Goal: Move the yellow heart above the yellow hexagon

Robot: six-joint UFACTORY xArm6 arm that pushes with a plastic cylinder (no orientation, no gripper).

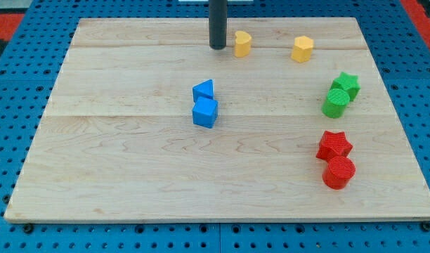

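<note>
Wooden board [131,176], pale planks, set on a blue pegboard surface [18,232] that shows on all sides.

Rod: dark, upright, entering from the far edge. My tip [218,48] rests on the board near the far edge, just left of the yellow heart [242,43], a narrow gap between them. No fingers on this rod, so no opening or hold to report.

Yellow heart: far part of the board, slightly right of centre, close to the far edge.

Yellow hexagon [303,49]: right of the heart, same far row, well apart from it, bare board between the two.

Blue pair: a blue triangular block [204,90] and a blue cube [205,112], touching, mid-board, nearer than my tip.

Green pair: green star [346,85] and green cylinder [335,102], touching, near the right edge.

Red pair: red star [334,145] and red cylinder [339,172], touching, right side, towards the near edge.

Open room: the whole left half and the near centre of the board carry no blocks.
</note>
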